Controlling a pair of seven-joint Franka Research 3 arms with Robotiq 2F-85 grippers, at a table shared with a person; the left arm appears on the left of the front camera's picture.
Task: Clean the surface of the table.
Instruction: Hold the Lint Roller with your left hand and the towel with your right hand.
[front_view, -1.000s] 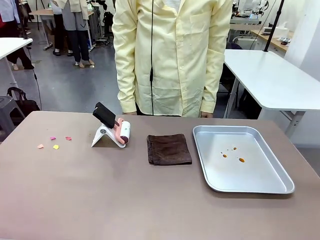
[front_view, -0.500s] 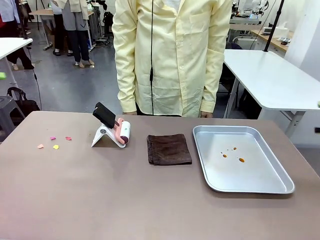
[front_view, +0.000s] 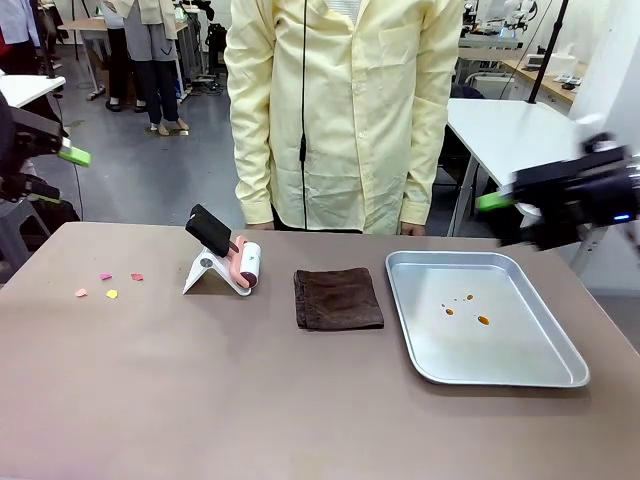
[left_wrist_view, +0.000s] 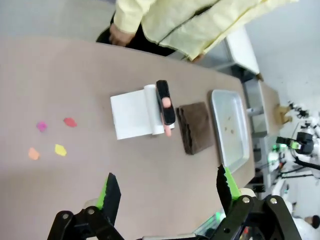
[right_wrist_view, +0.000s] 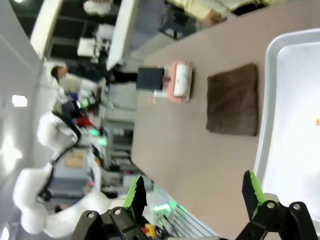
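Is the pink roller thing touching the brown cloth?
Apart. The front view shows a strip of bare table between the lint roller and the folded brown cloth.

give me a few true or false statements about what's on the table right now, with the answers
1. The brown cloth lies between the lint roller and the steel tray. True.
2. The steel tray is spotless. False: small orange spots lie in it.
3. Coloured paper scraps lie on the table, to the left of the lint roller. True.
4. The left tool grips the brown cloth. False: it is open above the table, holding nothing.
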